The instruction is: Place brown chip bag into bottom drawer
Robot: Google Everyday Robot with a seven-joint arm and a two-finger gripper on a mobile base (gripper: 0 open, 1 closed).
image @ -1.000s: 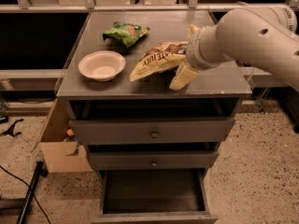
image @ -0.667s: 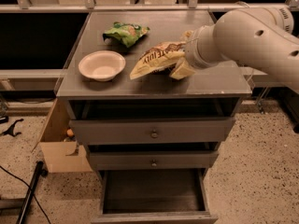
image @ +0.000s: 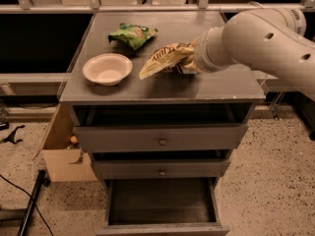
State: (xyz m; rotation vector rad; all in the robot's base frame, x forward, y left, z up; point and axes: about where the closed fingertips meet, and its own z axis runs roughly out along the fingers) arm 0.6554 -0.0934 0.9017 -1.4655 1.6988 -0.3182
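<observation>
Starting at the left of the grey counter (image: 216, 90), the shallow round white bowl (image: 107, 69) sits upright and the small crumpled green chip bag (image: 133, 34) lies behind it toward the back. Both are apart from my target, so I judge neither is in the way of a lift. Just right of the bowl lies the brown chip bag (image: 165, 59), a crinkly pale yellow packet with brown lettering facing up. It is on the counter top near the middle, not yet in any drawer. Its long axis runs on a diagonal: the narrow left tip points down toward the front edge and the bowl, and the right end rises toward the arm. Directly below, the deep grey bottom drawer (image: 162, 228) stands pulled out under the two shallower knobbed drawers (image: 160, 140), presumably left open to receive the bag. At the bag's right end is the pale gripper (image: 187, 63), largely hidden behind the bag and the thick white arm (image: 261, 38). It is partly open and still closing, but I cannot tell whether it has hold of the bag.
</observation>
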